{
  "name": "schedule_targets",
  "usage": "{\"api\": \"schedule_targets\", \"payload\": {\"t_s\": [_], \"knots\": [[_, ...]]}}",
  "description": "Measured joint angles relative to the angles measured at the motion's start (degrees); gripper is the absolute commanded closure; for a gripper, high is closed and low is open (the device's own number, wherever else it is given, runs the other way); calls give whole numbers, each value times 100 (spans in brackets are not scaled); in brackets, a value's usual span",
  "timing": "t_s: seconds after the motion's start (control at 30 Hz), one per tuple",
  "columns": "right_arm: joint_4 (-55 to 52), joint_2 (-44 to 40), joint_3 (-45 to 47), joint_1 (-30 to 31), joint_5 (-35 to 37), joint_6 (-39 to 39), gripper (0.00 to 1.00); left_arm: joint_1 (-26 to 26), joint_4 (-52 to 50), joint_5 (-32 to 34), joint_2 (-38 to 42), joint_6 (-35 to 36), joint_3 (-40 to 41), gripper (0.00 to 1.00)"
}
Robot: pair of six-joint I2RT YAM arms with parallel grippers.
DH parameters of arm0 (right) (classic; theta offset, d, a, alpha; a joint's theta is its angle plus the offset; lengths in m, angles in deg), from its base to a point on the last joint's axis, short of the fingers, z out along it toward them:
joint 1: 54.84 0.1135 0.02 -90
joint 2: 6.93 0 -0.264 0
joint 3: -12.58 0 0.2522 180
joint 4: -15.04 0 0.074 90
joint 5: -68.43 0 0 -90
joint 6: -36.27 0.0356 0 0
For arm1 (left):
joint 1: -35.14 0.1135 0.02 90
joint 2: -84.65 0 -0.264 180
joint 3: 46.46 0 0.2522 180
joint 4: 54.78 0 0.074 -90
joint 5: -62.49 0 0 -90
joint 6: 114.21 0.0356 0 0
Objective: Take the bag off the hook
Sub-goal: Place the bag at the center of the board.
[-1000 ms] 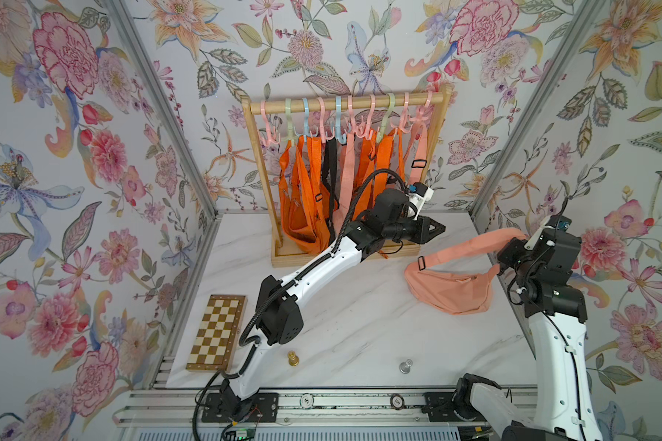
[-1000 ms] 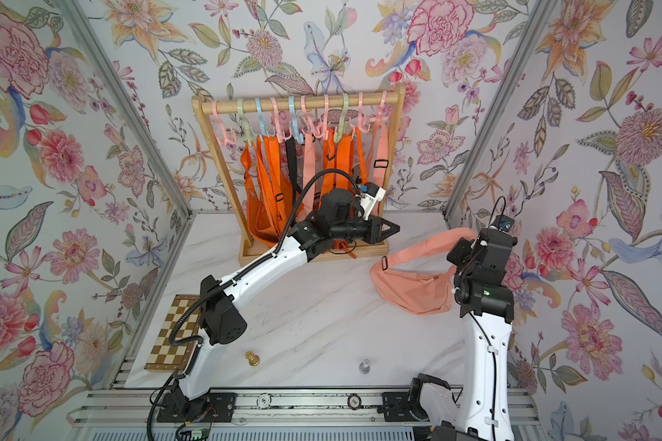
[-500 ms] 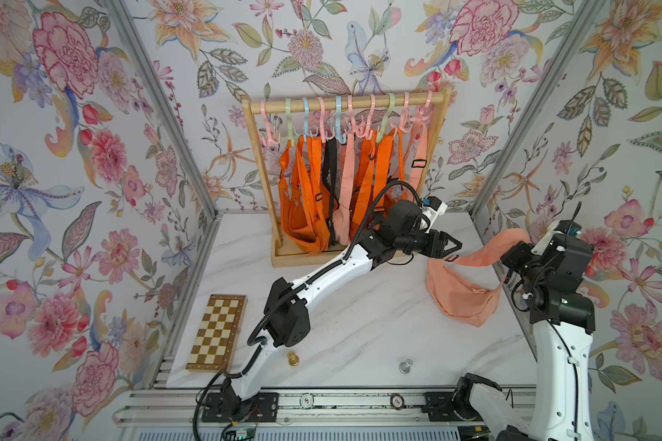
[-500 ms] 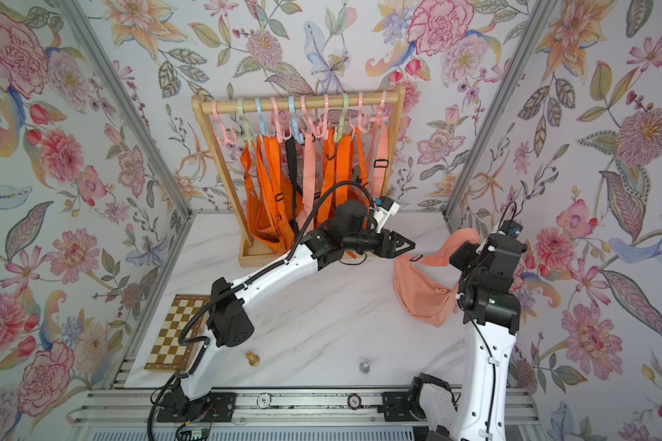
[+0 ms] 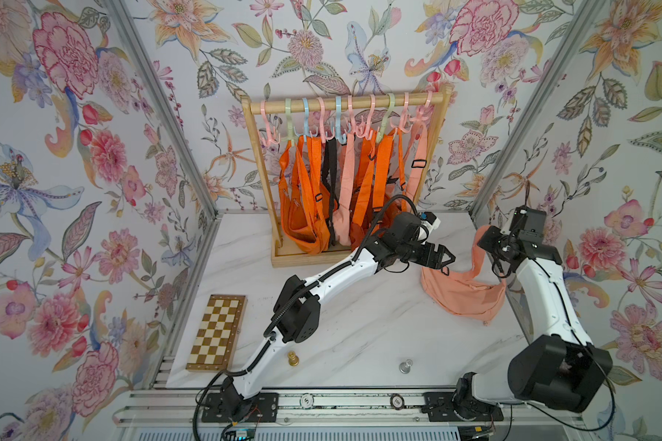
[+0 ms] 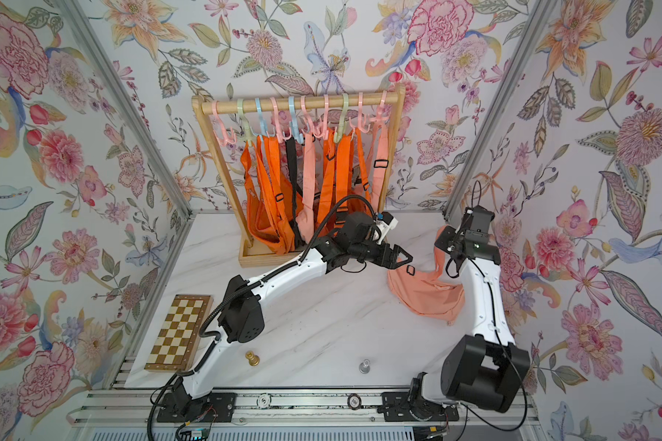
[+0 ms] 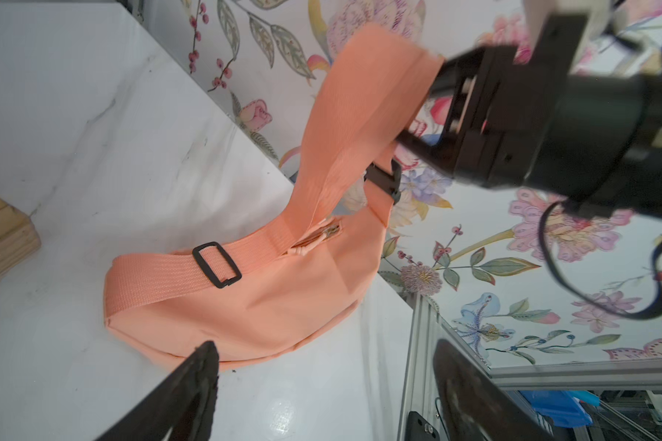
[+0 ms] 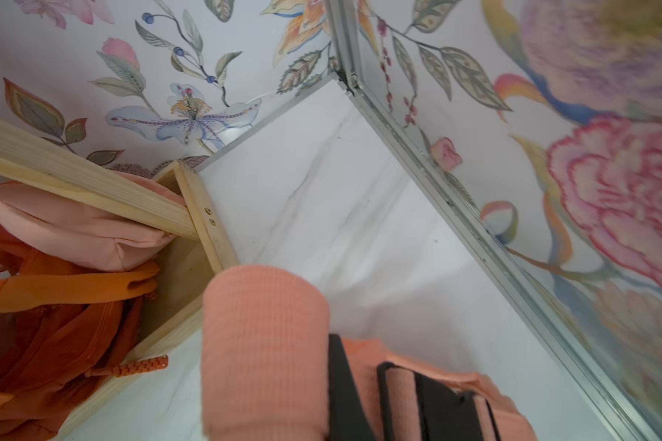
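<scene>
Jaws, left gripper (image 5: 446,259): spread wide, empty, tips just beside the bag (image 5: 463,294).
Jaws, right gripper (image 5: 489,239): clamped together on the strap (image 7: 344,114).
Bag: peach, clear of the rack (image 5: 262,179), body slumped on the table (image 5: 360,328) below the right jaws, just ahead of the left ones.
Buckle (image 7: 216,264): black, on the strap end nearest the left jaws.
Rack: behind the left jaws, hung with orange and peach bags (image 5: 302,217).
Chessboard (image 5: 216,332): well apart, far to the left of the left jaws.
</scene>
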Motion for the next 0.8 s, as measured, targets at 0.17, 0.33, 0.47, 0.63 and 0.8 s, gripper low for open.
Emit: {"api": "schedule_targets", "payload": {"t_s": [0.17,0.33,0.47,0.63,0.8], "knots": [[162,1309,-1156,398,15,-118,100,63,-142,101,-125,2,37,13],[175,2120,-1508,334,98,-179,100,81,-57,125,-92,2,195,12],[166,2581,-1587,201,151,-227,100,103,-59,149,-90,0,289,11],[140,3158,-1770,50,249,-378,100,146,-61,251,-90,-9,289,1],[85,3668,-2079,42,293,-518,70,190,-63,313,-90,-20,289,1]]}}
